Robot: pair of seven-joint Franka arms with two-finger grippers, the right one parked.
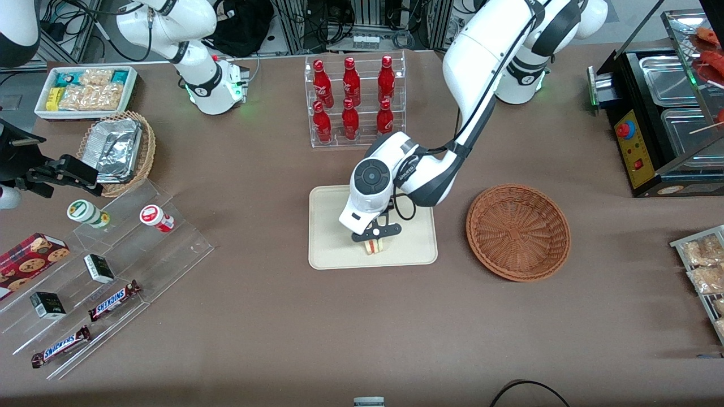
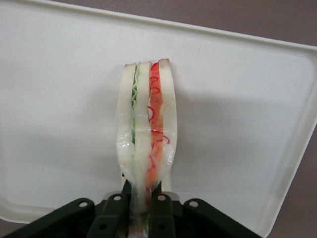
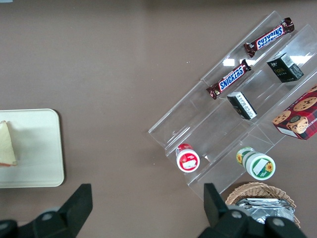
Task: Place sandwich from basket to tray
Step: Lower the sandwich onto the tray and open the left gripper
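Observation:
The sandwich [image 1: 373, 247], a white-bread wedge in clear wrap with green and red filling, stands on edge over the cream tray [image 1: 328, 249], in the part of it nearer the front camera. My gripper [image 1: 375, 237] is shut on the sandwich's narrow end. In the left wrist view the sandwich [image 2: 146, 129] sticks out from between the black fingers [image 2: 163, 210] of the gripper [image 2: 141, 198], with the tray [image 2: 59, 99] beneath it. I cannot tell if the sandwich touches the tray. The reddish-brown basket [image 1: 517, 232] lies empty beside the tray, toward the working arm's end. The right wrist view catches the sandwich [image 3: 5, 144] on the tray [image 3: 34, 148].
A clear rack of red bottles [image 1: 353, 99] stands farther from the front camera than the tray. Toward the parked arm's end are a stepped acrylic display [image 1: 113, 271] with Snickers bars, a tan basket of foil trays [image 1: 119, 150] and a white snack bin [image 1: 85, 90]. A black food warmer [image 1: 662, 113] sits at the working arm's end.

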